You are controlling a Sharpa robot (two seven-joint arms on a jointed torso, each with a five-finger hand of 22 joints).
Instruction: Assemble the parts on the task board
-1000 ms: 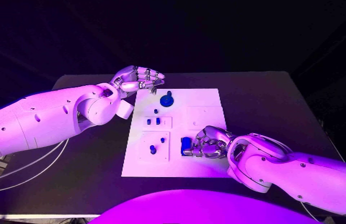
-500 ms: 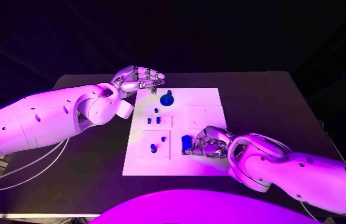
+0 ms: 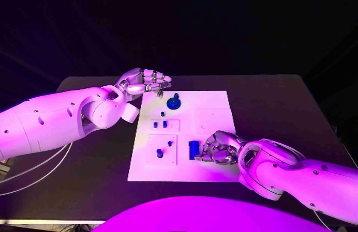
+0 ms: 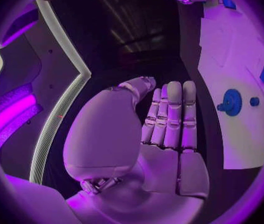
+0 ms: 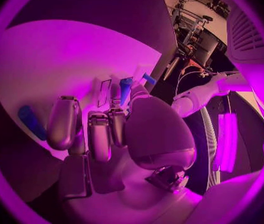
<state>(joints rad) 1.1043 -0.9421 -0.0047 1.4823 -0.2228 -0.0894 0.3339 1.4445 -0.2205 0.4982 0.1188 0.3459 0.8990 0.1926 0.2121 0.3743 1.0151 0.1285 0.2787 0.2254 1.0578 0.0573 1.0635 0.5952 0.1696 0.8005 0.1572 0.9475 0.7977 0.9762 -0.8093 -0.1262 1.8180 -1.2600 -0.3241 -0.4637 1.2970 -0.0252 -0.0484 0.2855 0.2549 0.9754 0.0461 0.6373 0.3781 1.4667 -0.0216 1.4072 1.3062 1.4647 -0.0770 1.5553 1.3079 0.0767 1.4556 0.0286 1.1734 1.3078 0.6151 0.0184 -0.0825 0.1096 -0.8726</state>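
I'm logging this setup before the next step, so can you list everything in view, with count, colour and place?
table: one, black, under everything.
task board: one, white, middle of the table.
gear: one, blue, round, far part of the board.
small pegs: two, blue, side by side in a raised panel mid-board.
small pieces: two, blue, on the near left panel.
long block: one, blue, near part of the board, beside the right hand's fingers.
left hand: one, silver, fingers nearly straight, holding nothing, above the board's far left corner.
right hand: one, silver, fingers curled, next to the long block.

Black table (image 3: 283,108), dark room behind, purple light.
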